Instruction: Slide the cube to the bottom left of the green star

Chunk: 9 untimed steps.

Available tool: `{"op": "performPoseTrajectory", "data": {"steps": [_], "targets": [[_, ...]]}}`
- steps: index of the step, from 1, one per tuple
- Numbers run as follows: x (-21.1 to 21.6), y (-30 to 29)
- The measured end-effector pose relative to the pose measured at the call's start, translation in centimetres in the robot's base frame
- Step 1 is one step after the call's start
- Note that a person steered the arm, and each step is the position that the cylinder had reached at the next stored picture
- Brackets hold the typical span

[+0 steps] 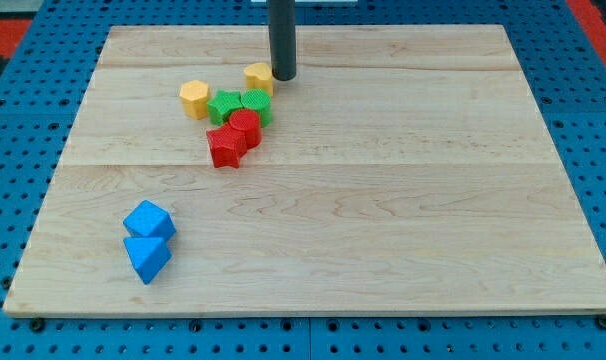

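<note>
At about seven o'clock on the wooden tabletop (383, 220), well apart from everything else, two blue blocks sit touching: a blue cube (149, 220) and, just at its six o'clock, a blue wedge-like block (147, 258) whose exact shape I cannot make out.

Further right, toward eleven o'clock, a cluster gathers. A yellow hexagonal block (194, 99) stands at its left edge. Just beside it at three o'clock lies the green star (224, 106), pressed against a second green block (256, 103) on its right. Below these, a red star-like block (226, 146) touches a red cylinder-like block (245, 127). At the cluster's twelve o'clock sits a small yellow block (258, 76).

There is no gripper here, only a dark rod; my tip (283, 76) rests at the three o'clock side of that small yellow block, touching or nearly so.
</note>
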<state>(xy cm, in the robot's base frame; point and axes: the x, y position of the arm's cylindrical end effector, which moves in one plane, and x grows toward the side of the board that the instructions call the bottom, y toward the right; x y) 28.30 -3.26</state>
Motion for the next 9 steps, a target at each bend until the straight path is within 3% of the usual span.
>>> {"op": "performPoseTrajectory", "data": {"steps": [2, 3, 5, 6, 7, 8, 9], "targets": [[1.3, -4.9], [1.7, -4.2], [4.1, 5.8], [11.1, 12.0], [21.4, 8.2], [27.4, -1.3], [33.2, -6.1]]}}
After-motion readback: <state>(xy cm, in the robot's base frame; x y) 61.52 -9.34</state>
